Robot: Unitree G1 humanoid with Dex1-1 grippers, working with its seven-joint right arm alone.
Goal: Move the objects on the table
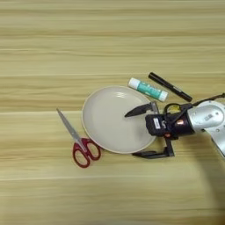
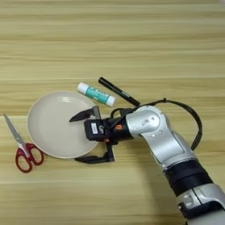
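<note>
A round beige plate (image 1: 112, 119) lies on the wooden table (image 1: 110, 39) near the middle. My right gripper (image 1: 134, 133) is open at the plate's right rim: one black finger reaches over the plate's inside, the other lies on the table just past the near-right rim. Nothing is held between them. A white glue stick with a teal label (image 1: 148, 89) lies just beyond the plate's upper right edge, apart from the gripper. In the right eye view the gripper (image 2: 78, 138) straddles the same rim of the plate (image 2: 55, 125), with the glue stick (image 2: 96, 94) above it.
Red-handled scissors (image 1: 78, 142) lie left of the plate, blades pointing up-left. A black marker (image 1: 169, 86) lies diagonally right of the glue stick. My silver forearm (image 2: 162, 143) comes in from the lower right with a black cable looping over it.
</note>
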